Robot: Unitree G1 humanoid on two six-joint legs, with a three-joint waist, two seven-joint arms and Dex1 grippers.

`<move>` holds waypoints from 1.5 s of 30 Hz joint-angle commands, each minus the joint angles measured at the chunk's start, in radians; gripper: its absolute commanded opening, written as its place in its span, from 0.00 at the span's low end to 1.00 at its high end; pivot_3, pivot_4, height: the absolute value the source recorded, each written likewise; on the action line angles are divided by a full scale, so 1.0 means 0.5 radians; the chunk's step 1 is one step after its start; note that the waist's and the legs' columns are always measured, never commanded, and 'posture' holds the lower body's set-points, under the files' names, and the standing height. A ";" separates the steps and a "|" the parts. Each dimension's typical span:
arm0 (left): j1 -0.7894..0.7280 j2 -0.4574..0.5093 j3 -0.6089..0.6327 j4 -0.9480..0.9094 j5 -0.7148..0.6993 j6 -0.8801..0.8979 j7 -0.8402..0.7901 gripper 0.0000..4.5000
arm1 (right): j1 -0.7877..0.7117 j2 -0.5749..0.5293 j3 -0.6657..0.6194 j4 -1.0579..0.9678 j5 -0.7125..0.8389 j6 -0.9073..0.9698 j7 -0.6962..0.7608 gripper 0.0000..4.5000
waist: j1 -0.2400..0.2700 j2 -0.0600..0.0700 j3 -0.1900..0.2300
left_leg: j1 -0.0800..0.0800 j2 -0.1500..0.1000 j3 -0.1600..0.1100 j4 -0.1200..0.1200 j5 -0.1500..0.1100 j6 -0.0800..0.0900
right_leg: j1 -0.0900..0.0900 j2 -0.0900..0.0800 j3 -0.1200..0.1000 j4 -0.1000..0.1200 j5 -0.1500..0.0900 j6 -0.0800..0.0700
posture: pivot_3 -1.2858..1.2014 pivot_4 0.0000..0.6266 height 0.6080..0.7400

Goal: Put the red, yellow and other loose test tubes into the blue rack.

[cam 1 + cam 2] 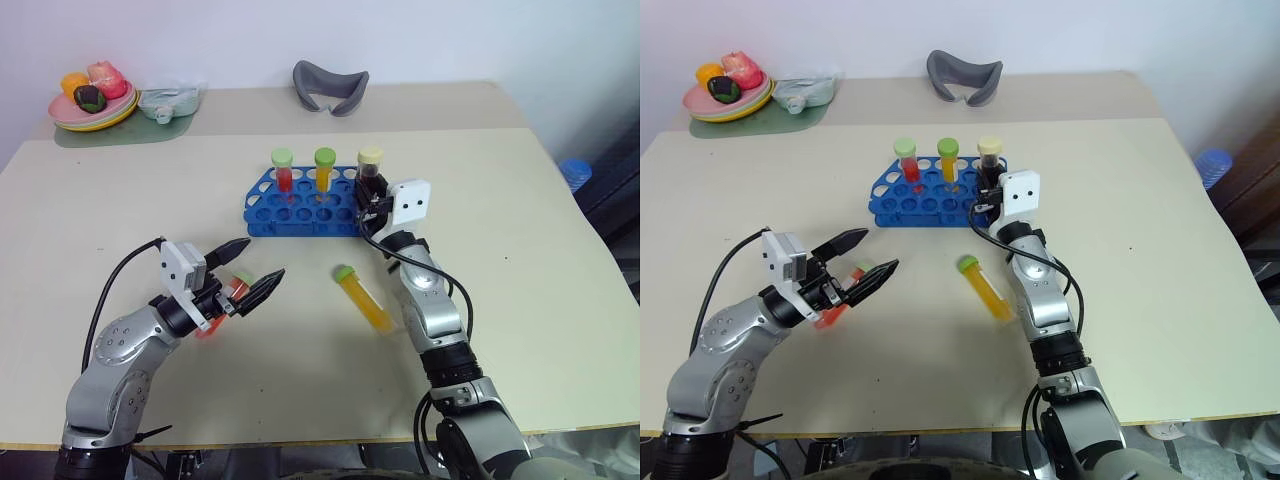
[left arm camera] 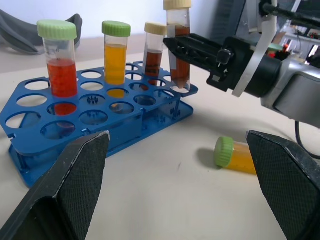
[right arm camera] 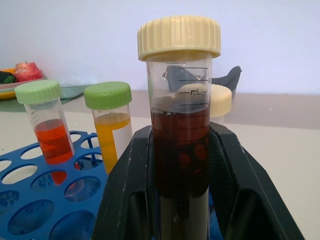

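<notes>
My right jaws (image 1: 374, 203) are clenched on the dark maroon tube (image 3: 180, 130), upright over the blue rack's (image 1: 262, 205) end hole for seating, while my left jaws (image 1: 258, 272) stand released near a loose red tube (image 1: 237, 287) on the bench (image 1: 540, 240).

Open tabletop (image 1: 520, 300) is left along the right edge and near edge. The middle is blocked by the blue rack (image 1: 300, 205) with upright tubes (image 1: 283, 168) in its far row. A yellow tube (image 1: 365, 300) is laid loose just nearside of it. The far left corner is taken by a plate stack (image 1: 90, 110).
</notes>
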 commanded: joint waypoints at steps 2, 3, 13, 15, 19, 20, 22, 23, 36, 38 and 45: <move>0.009 -0.001 -0.006 -0.084 -0.038 -0.019 -0.005 1.00 | -0.081 0.023 -0.056 0.063 -0.037 -0.106 -0.007 0.19 | -0.001 0.000 0.000 | 0.000 0.000 0.000 0.000 0.000 0.000 | 0.000 0.000 0.000 0.000 0.000 0.000 | 0.52 0.24 1.00; 0.010 -0.003 -0.012 -0.086 -0.037 -0.021 -0.003 1.00 | -0.092 0.025 -0.061 0.086 -0.041 -0.122 -0.010 0.19 | -0.002 0.000 0.000 | 0.001 0.000 0.000 0.000 0.000 0.000 | 0.000 0.000 0.000 0.000 0.000 0.000 | 0.52 0.24 1.00; 0.012 -0.004 -0.029 -0.105 -0.048 -0.010 0.010 1.00 | -0.062 0.046 -0.087 0.100 -0.021 -0.172 0.072 0.58 | -0.004 0.000 0.000 | 0.010 0.000 0.000 -0.001 0.000 0.000 | 0.009 0.000 0.001 0.000 0.000 0.000 | 0.52 0.24 1.00; 0.009 -0.003 -0.030 -0.103 -0.051 -0.006 0.010 1.00 | -0.052 0.045 -0.098 0.046 -0.015 -0.154 0.081 0.81 | -0.003 0.000 0.000 | 0.012 0.000 0.000 -0.002 0.000 0.000 | 0.011 0.000 0.001 0.000 0.000 0.000 | 0.52 0.24 1.00; -0.029 0.000 -0.040 -0.144 -0.068 0.050 0.051 1.00 | -0.011 0.017 -0.108 -0.112 -0.014 -0.114 0.108 0.99 | -0.002 0.000 0.000 | 0.012 0.000 0.000 -0.002 0.000 0.000 | 0.011 0.000 0.001 0.000 0.000 0.000 | 0.52 0.24 1.00; -0.042 -0.001 -0.046 -0.160 -0.070 0.070 0.068 1.00 | 0.008 -0.008 -0.108 -0.175 -0.021 -0.093 0.122 0.99 | -0.002 0.000 0.000 | 0.012 0.000 0.000 -0.002 0.000 0.000 | 0.011 0.000 0.001 0.000 0.000 0.000 | 0.52 0.24 1.00; -0.071 0.000 -0.044 -0.189 -0.079 0.111 0.104 1.00 | 0.061 -0.089 -0.144 -0.369 -0.008 -0.004 0.155 0.99 | 0.001 0.000 0.000 | 0.012 0.000 0.000 -0.002 0.000 0.000 | 0.011 0.000 0.001 0.000 0.000 0.000 | 0.52 0.24 1.00; -0.085 0.007 -0.033 -0.199 -0.087 0.130 0.122 1.00 | 0.090 -0.143 -0.180 -0.485 0.027 0.072 0.182 0.99 | 0.004 0.000 0.000 | 0.012 0.000 0.000 -0.002 0.000 0.000 | 0.011 0.000 0.001 -0.001 0.000 0.000 | 0.52 0.24 1.00; -0.158 0.357 0.072 -0.087 -0.068 0.243 -0.001 1.00 | 0.204 -1.354 -0.393 -1.847 1.282 2.463 0.753 0.99 | -0.006 0.002 0.002 | 0.026 0.001 0.000 -0.004 -0.002 0.004 | 0.024 0.004 0.004 -0.004 -0.002 -0.002 | 0.52 0.24 1.00; -0.161 0.395 0.064 -0.051 -0.046 0.226 -0.047 1.00 | 0.055 -1.249 -0.352 -1.901 1.418 2.866 0.621 0.99 | -0.001 0.001 0.002 | 0.026 0.001 0.000 -0.003 -0.002 0.004 | 0.024 0.004 0.005 -0.004 -0.002 -0.002 | 0.52 0.24 1.00; -0.011 0.524 0.098 -0.059 -0.040 0.185 -0.265 1.00 | -0.273 -0.969 -0.109 -1.717 1.767 3.389 0.068 0.99 | 0.009 0.000 0.001 | 0.019 0.000 0.000 -0.005 -0.002 0.004 | 0.019 0.002 0.003 -0.007 -0.002 -0.002 | 0.52 0.24 1.00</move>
